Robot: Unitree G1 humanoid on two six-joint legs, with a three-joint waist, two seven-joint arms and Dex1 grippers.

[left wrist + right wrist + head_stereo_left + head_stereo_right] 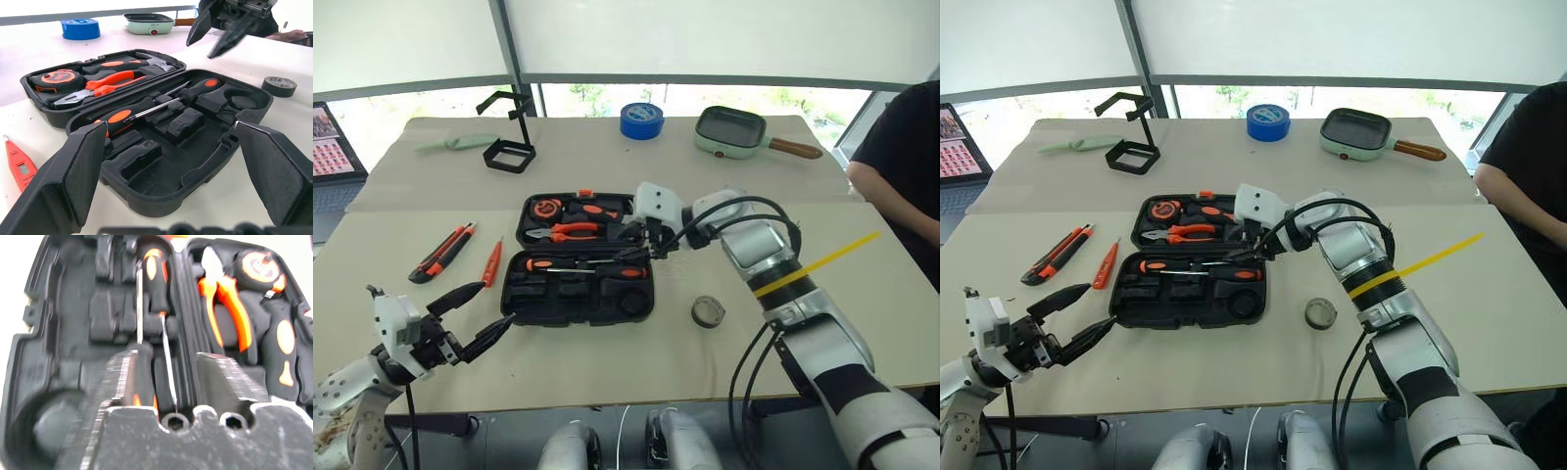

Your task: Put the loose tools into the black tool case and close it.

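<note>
The black tool case [578, 321] lies open in the middle of the table, with pliers [570, 231] and a tape measure [546, 208] in its far half. Two black-orange screwdrivers [582, 266] lie in the near half. My right gripper [633, 251] hovers just above that half, near the hinge, open and holding nothing. Left of the case lie the orange-and-black utility knife [440, 252] and a small orange screwdriver [492, 261]. The small dark grey tape roll [708, 311] sits to the case's right. My left gripper [494, 305] is wide open at the case's near left corner, facing it.
At the table's far side stand a black open stand [512, 147], a pale green handled tool [458, 143], a big blue tape roll [641, 119] and a green pan [732, 129]. A laptop [333, 147] sits far left. A person [901, 166] is at the right edge.
</note>
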